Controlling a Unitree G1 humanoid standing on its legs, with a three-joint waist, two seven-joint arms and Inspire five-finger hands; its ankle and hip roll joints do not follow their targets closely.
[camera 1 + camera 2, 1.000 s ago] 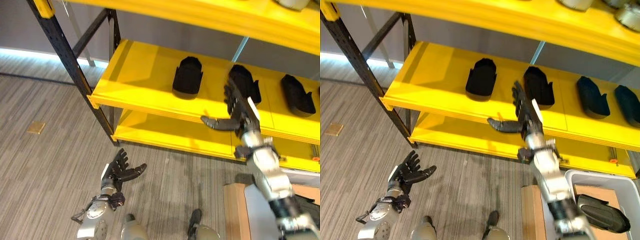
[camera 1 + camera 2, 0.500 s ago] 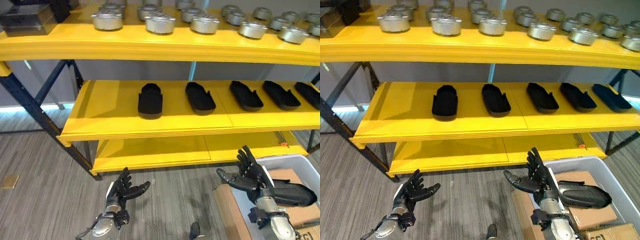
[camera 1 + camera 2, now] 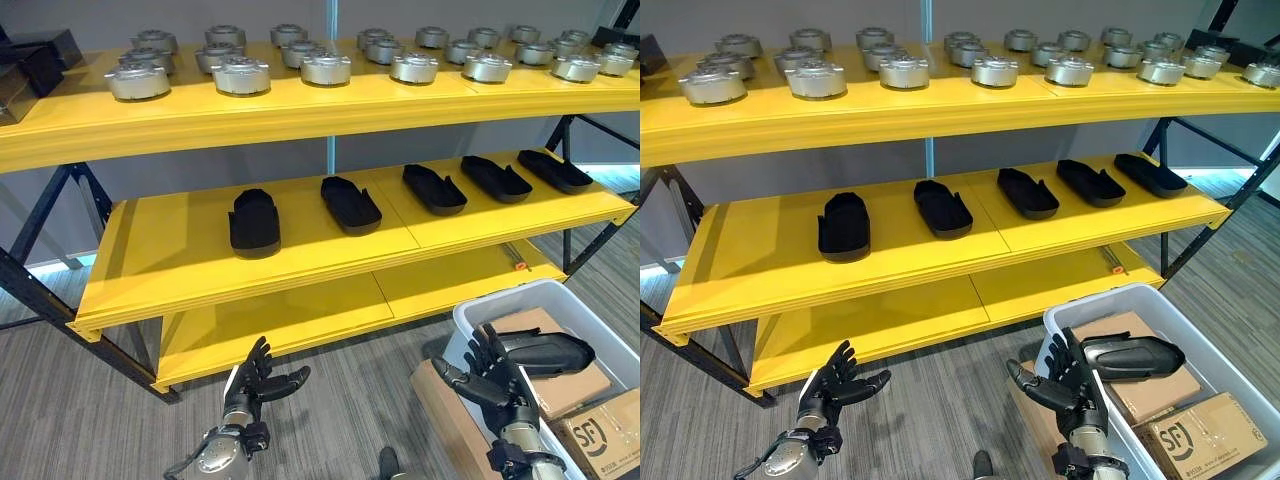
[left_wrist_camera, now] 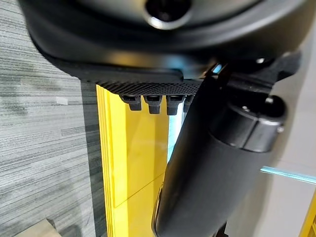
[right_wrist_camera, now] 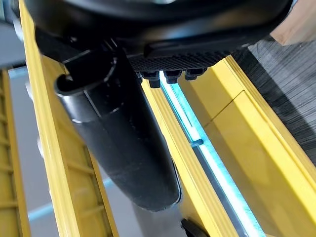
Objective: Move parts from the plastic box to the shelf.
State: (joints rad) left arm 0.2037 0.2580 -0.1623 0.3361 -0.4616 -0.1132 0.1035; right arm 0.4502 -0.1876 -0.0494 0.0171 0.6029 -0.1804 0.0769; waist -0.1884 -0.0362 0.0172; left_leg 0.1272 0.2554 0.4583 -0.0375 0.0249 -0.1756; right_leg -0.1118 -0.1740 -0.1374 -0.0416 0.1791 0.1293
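The left hand (image 3: 255, 378) was held low at the lower left, palm turned inward, fingers spread and loosely extended with the thumb angled out to the side, holding nothing. The right hand (image 3: 1065, 385) was raised at the lower right on an upright wrist, fingers straight and fanned upward, thumb jutting toward the left, likewise empty.

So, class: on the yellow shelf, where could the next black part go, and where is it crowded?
Free: the middle shelf left of the leftmost black part, and the bare bottom shelf. Crowded: the middle shelf's right side with its row of parts, and the top shelf, packed with metal parts.
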